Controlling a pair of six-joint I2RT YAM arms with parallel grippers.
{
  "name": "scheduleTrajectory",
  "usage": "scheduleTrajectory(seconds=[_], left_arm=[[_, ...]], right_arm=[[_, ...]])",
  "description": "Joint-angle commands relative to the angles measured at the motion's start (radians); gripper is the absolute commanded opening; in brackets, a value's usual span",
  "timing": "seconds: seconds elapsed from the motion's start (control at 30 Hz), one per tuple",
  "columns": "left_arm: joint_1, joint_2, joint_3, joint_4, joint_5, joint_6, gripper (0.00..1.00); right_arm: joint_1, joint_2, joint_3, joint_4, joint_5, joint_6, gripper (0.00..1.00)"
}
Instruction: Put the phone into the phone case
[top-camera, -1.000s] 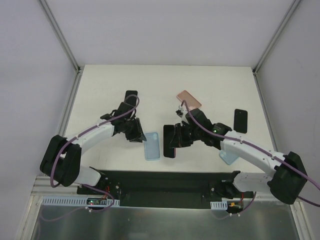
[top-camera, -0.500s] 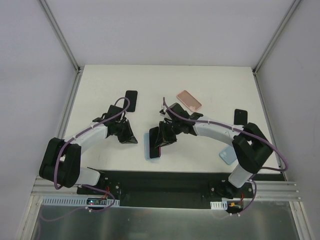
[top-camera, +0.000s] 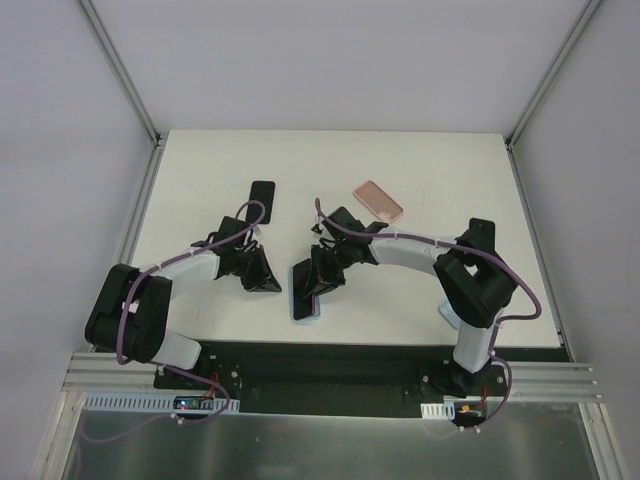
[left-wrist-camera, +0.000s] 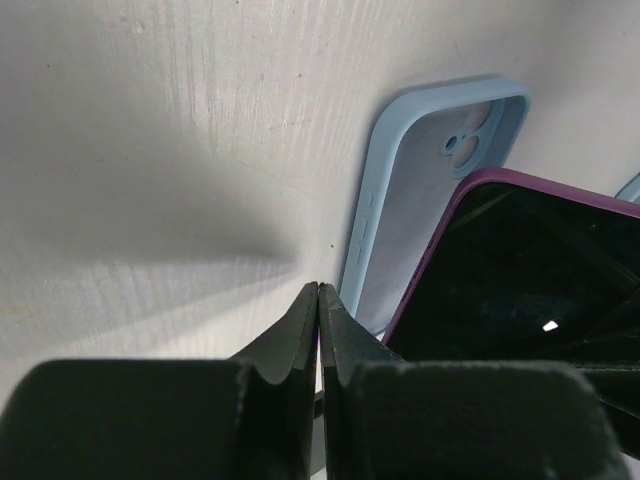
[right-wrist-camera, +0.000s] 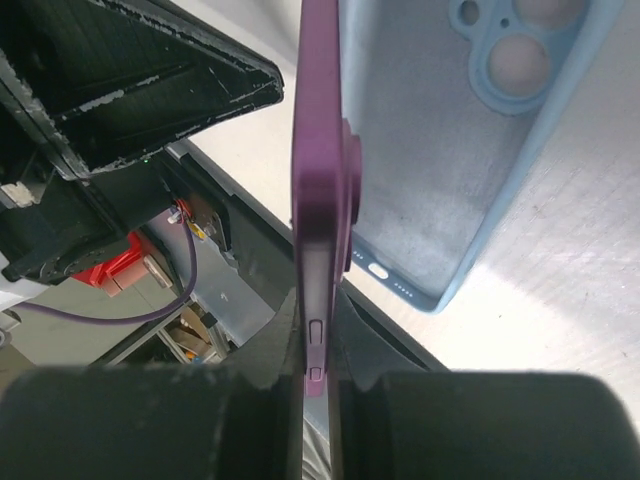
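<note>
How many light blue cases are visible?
2: one case near centre, under the held purple phone; a second case at right, mostly hidden behind the right arm. Others may be hidden.

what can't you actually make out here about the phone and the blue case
- Right wrist: the phone shows edge-on only, its screen unseen.
- Left wrist: the near end of the case, behind the phone and the left gripper.
- Top view: whether phone touches case, covered by the right gripper and too small.

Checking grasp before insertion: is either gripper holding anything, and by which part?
Right gripper holds the purple phone, pinched across its front and back faces near one edge, over the blue case. Left gripper is shut on nothing.
</note>
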Motion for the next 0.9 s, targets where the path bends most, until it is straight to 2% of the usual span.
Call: scheduleTrajectory(seconds=[0.0,0.33,0.87], left_arm=[[0.000,0.034,-0.022,0.051,0.038,-0.010,0.00],[0.000,0.091,-0.014,0.074,0.035,-0.023,0.00],[-0.026,0.178,0.015,0.105,0.041,-0.049,0.00]], right_arm=[[-0.007,0.015,0.073,-0.044,-0.046,-0.038,0.08],[-0.024,0.078,0.101,-0.111,-0.055,-0.095,0.09],[-0.030,0.147,0.136,-0.107,-0.081,-0.148,0.09]])
